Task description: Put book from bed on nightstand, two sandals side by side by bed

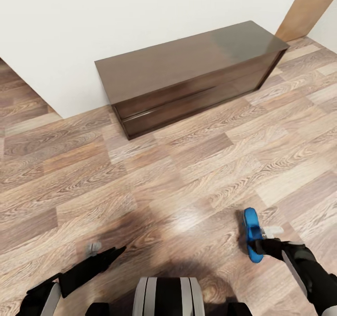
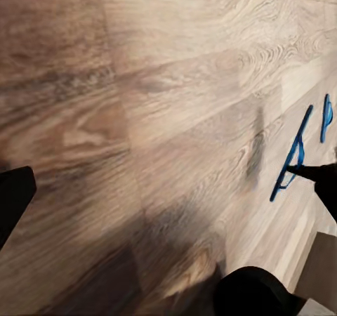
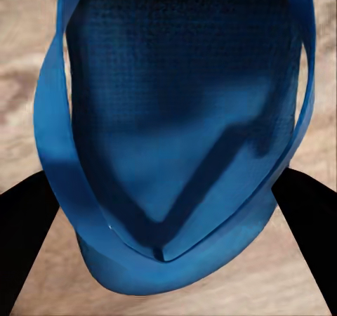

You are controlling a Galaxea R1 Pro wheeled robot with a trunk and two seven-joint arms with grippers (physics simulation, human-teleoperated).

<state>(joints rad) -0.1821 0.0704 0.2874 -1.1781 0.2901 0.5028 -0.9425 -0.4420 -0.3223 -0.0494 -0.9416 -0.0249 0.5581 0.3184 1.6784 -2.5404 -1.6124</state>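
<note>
Right claw: while I look along the right gripper (image 3: 168, 211), its two dark fingers (image 3: 24, 232) sit on either side of a blue sandal (image 3: 175, 133), clenched on its edges, so I read it as grasping the sandal.
Sandal, where: in the head view the sandal (image 1: 251, 234) hangs edge-on off the right gripper (image 1: 260, 246), above the wood floor (image 1: 178, 166) at my right, tilted rather than flat.
Sandal, handling: I judge it light, soft and bendy; the sole would flex and the thin straps (image 3: 53, 119) give no firm hold, so gripping across the sole edge looks best.
Right arm: bent low, forearm reaching forward.
Left claw: the left gripper (image 1: 105, 253) hangs low over bare floor; it is open.
Beyond: a long dark bench (image 1: 187, 73) stands against the white wall (image 1: 117, 17).
</note>
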